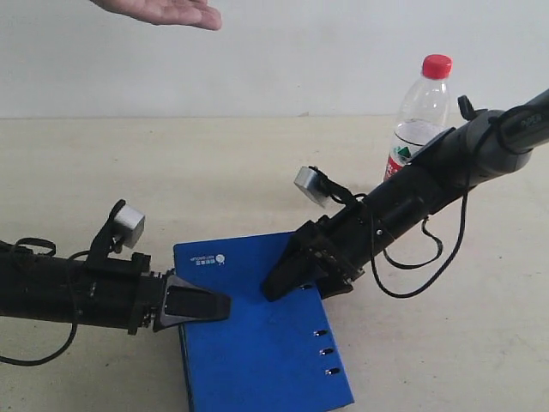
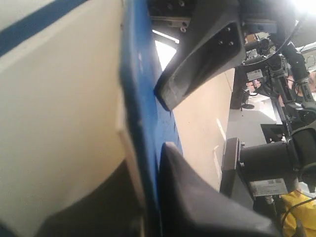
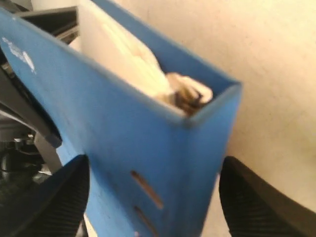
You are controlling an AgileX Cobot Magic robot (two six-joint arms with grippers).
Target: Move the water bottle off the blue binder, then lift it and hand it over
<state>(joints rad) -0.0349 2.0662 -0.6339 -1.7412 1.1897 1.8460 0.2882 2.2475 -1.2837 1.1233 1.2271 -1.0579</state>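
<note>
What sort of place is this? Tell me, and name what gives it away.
Probably a robotics lab: two black robot arms work at a bare beige tabletop against a plain white wall, and the left wrist view shows more black machinery and cables behind.

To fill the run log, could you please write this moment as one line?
water bottle: upright on table, off blue binder | left gripper: shut on binder edge | right gripper: open, astride binder | person's hand: outstretched

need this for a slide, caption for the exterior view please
The left tool shut on the blue binder, right tool open astride its corner, water bottle upright behind, hand above.
</note>
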